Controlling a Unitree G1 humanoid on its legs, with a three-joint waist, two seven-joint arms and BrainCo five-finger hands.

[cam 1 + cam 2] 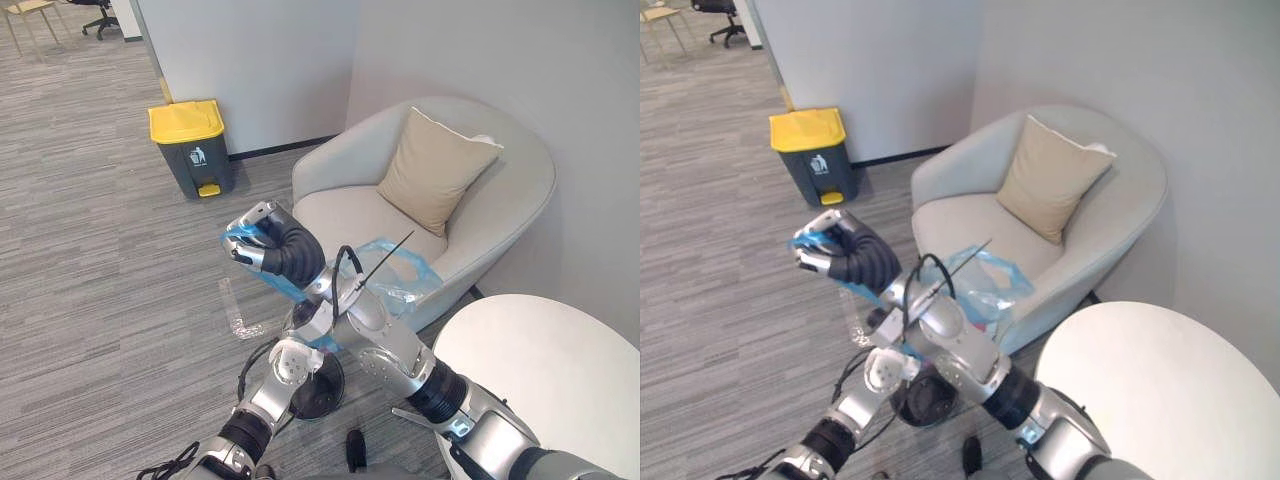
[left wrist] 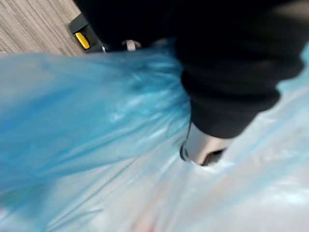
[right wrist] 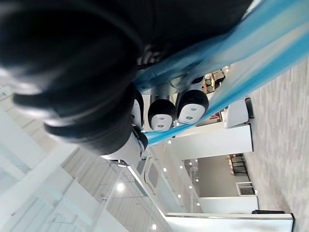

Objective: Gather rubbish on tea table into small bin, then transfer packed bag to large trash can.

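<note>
At the left, the large trash can (image 1: 190, 145) stands by the wall with its yellow lid closed, well apart from the robot. A clear piece of plastic (image 1: 238, 310) lies on the floor between them. The right hand (image 1: 255, 238) is raised and clenched on one edge of the blue bag (image 1: 400, 268). In its wrist view the curled fingers (image 3: 161, 113) hold a stretched strip of the film. The rest of the bag hangs below the right arm, in front of the armchair (image 1: 340, 215). The left hand (image 2: 227, 96) is close against the bag film, and I cannot tell if it grasps anything. The white table (image 1: 540, 370) is at the right.

I think the thin film can tear or slide out of the fingers, because it is pulled tight at one edge only. The part below the arm can catch there. Also, the closed lid can block the drop.
</note>
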